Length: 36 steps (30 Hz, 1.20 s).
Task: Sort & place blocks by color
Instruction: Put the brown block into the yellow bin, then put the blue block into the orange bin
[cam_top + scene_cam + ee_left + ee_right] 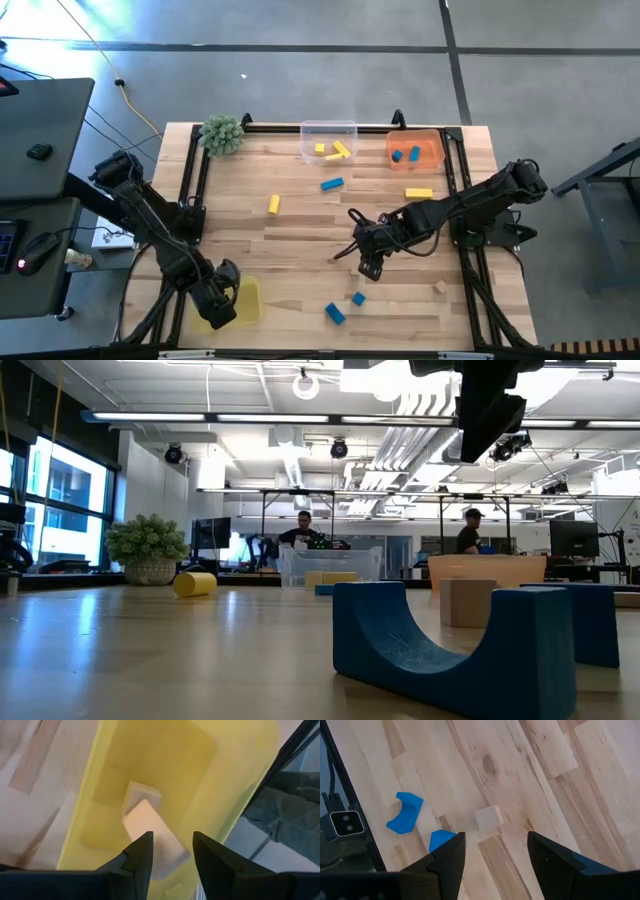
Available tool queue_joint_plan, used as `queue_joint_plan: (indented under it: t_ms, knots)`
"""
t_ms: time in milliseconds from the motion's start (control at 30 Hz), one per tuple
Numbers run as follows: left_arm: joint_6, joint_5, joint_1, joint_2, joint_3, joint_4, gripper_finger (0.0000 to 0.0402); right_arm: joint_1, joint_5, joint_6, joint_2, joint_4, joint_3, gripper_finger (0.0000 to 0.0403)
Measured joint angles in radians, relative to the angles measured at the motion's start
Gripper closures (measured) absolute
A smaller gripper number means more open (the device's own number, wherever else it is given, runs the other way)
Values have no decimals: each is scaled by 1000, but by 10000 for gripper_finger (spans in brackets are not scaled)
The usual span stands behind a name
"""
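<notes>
My left gripper (222,300) hangs open over the yellow tray (246,300) at the table's near left corner. Below its fingers, a plain wood block (150,827) lies in that tray, leaning on another plain block (142,795). My right gripper (370,262) is open above the table's middle right, touching nothing. Ahead of it on the table lie a plain wood cube (488,817), a blue arch block (404,812) and a small blue block (440,840). Loose yellow blocks (273,204) (418,193) and a blue bar (332,184) lie farther back.
At the far edge, a clear tray (328,140) holds yellow blocks and an orange tray (415,150) holds blue ones. A green spiky plant (222,133) stands at the far left corner. Black frame rails run along the table's sides. People sit in the room beyond.
</notes>
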Motion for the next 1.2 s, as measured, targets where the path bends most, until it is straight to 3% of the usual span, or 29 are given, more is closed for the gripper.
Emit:
queue_joint_plan:
  t_ms: [233,533,933,1200]
  knots:
    - [-58,-12,-39,0,0,44,273,0,29,0,0,-1,0,201]
    - [-38,-144,-18,0,0,44,273,33,-40,74,0,-3,0,201]
    - [251,-180,120,-55,0,42,273,115,-29,226,0,18,0,201]
    - [459,-180,249,-134,0,36,273,168,79,282,1,133,0,201]
